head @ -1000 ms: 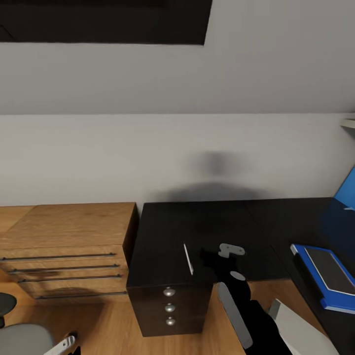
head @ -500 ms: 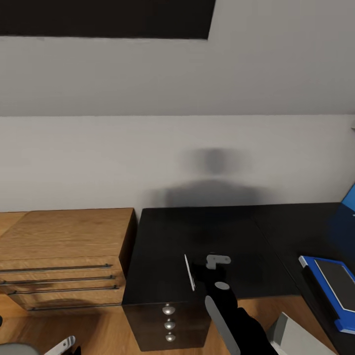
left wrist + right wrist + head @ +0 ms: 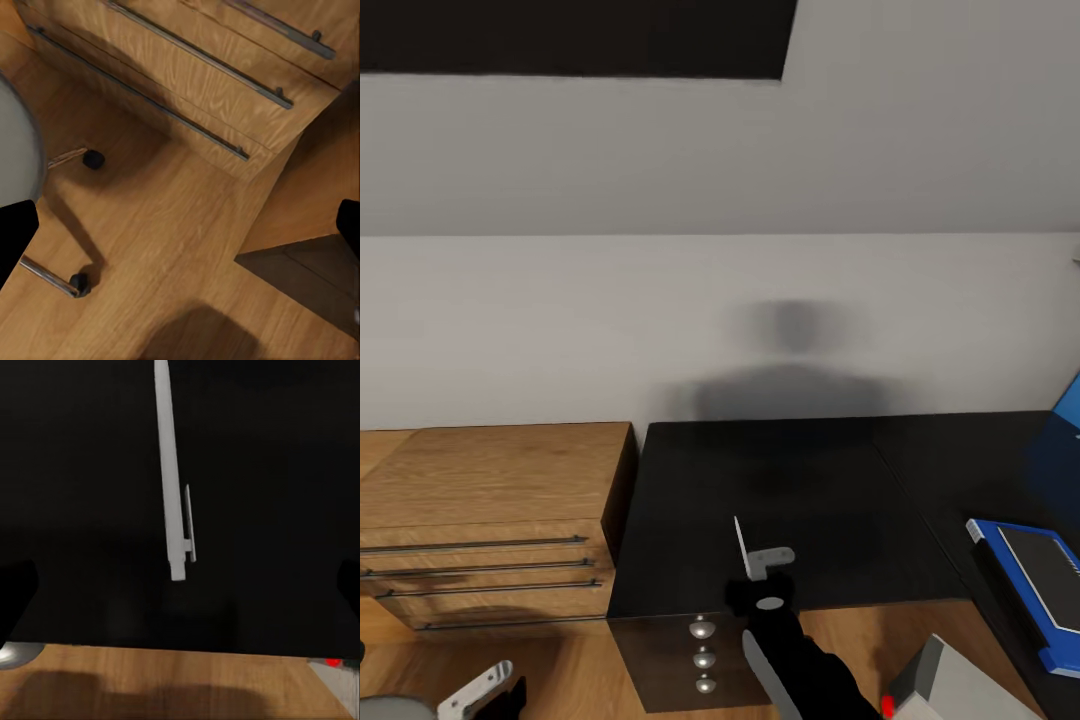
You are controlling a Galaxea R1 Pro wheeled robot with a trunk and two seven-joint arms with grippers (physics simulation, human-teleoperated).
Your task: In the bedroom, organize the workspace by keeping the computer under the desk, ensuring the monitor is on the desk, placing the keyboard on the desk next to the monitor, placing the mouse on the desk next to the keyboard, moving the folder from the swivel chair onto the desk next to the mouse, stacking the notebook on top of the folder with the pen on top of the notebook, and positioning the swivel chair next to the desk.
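Note:
The pen point(image 3: 742, 547) is a thin white stick lying near the front edge of the black desk point(image 3: 810, 480), above the drawer unit. My right gripper point(image 3: 762, 578) hovers just right of it, over the desk's front edge. In the right wrist view the pen point(image 3: 172, 472) lies ahead on the dark top, and the gripper point(image 3: 184, 585) is open with its near end between the dark fingertips point(image 3: 16, 589). My left gripper point(image 3: 480, 690) hangs low over the floor, open point(image 3: 180, 225), beside the swivel chair's grey seat point(image 3: 15, 150). A blue flat stack point(image 3: 1028, 580) lies on the desk's right wing.
A low light-wood cabinet point(image 3: 490, 500) with long handles stands left of the desk. The three-drawer unit point(image 3: 703, 655) sits below the pen. A light grey box with a red dot point(image 3: 950, 690), likely the computer, is low at the right. The chair's chrome legs and castors point(image 3: 79, 283) spread over the wood floor.
My right gripper has drawn back toward the desk's front edge and moved left, ending close beside the pen. The camera shifted slightly a second ago. The pen has not moved.

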